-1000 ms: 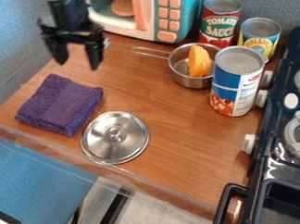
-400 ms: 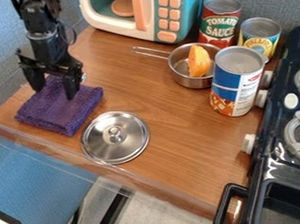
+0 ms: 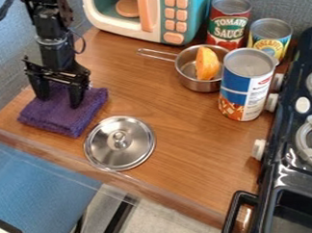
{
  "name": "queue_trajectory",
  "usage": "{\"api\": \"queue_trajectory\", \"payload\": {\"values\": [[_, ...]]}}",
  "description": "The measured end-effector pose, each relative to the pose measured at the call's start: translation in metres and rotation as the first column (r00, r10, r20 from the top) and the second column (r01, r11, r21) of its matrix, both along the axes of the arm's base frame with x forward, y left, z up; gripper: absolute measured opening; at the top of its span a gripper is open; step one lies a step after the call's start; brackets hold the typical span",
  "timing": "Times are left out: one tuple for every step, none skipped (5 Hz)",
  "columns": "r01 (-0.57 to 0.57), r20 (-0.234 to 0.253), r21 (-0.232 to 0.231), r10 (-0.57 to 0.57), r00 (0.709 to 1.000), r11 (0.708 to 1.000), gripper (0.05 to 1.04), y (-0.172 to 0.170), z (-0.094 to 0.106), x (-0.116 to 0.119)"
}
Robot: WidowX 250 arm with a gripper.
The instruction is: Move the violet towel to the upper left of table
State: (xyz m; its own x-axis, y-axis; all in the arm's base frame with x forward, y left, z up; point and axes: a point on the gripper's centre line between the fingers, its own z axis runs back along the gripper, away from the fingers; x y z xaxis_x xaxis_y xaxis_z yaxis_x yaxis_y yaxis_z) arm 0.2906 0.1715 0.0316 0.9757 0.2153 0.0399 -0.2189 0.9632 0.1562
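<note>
At the left of the brown wooden bench [image 3: 169, 137] lies the folded violet cloth towel [image 3: 56, 123], directly beneath the black two-finger hand [image 3: 58, 102]. The hand points downward, its fingers spread well apart over the towel and set across its upper middle, with cloth showing between them and along the near side and right corner. Whether the tips press into the fabric, I cannot tell. Just right of the towel sits a round silver metal lid [image 3: 120, 142], knob upward. Behind, a teal-and-white toy microwave [image 3: 161, 17] stands at the back. Next comes a small silver metal saucepan [image 3: 195, 83], handle to the left, with an orange wedge-shaped piece [image 3: 207, 63] in it. A red-labelled tin can [image 3: 229, 26] stands behind the pan, a blue-and-white tin can [image 3: 246, 86] at its near right, a yellow-labelled tin can [image 3: 270, 35] farther back, and the black toy stove [image 3: 283, 179] at the right.
</note>
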Motion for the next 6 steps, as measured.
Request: {"api": "queue_trajectory", "payload": {"values": [[-0.070,0.025,-0.028,0.071,0.997,0.997,1.000,-0.001,-0.001,0.022],[-0.091,0.096,-0.074,0.098,0.991,0.993,1.000,-0.010,0.001,0.059],[-0.048,0.139,-0.091,0.060,0.989,0.995,1.001,-0.017,0.002,0.094],[0.010,0.153,-0.081,0.003,0.988,0.997,1.001,-0.014,0.003,0.114],[0.051,0.161,-0.077,-0.038,0.986,0.996,1.000,-0.010,0.007,0.121],[0.062,0.156,-0.090,-0.047,0.987,0.994,1.000,-0.005,0.010,0.119]]}}
